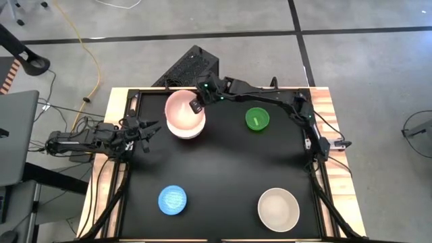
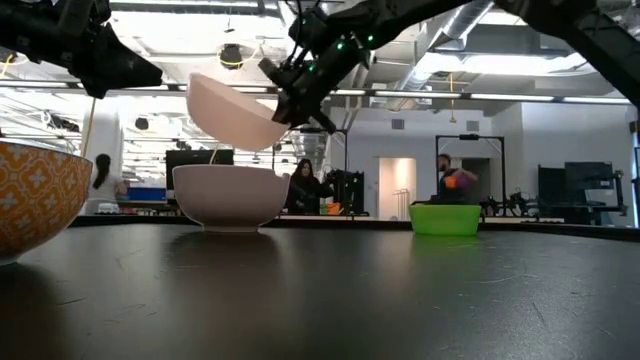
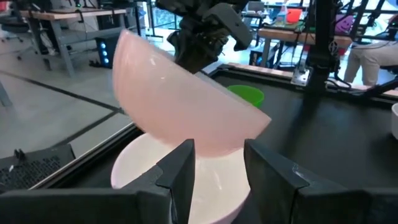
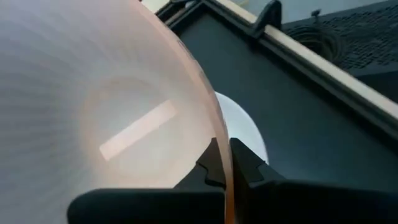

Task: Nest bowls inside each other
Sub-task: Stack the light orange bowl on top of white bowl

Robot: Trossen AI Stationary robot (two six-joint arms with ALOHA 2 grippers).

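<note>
right pincer [image 1: 196, 106] clamped on rim of pink bowl [image 1: 181, 109], bowl tilted, in the air. white bowl [image 2: 229, 196] directly beneath it on the mat. cream bowl [image 1: 279, 208], blue bowl [image 1: 172, 200] well apart from it; green bowl [image 1: 257, 119] near. left pincer [image 1: 147, 131] beside, fingers apart, empty.
</note>
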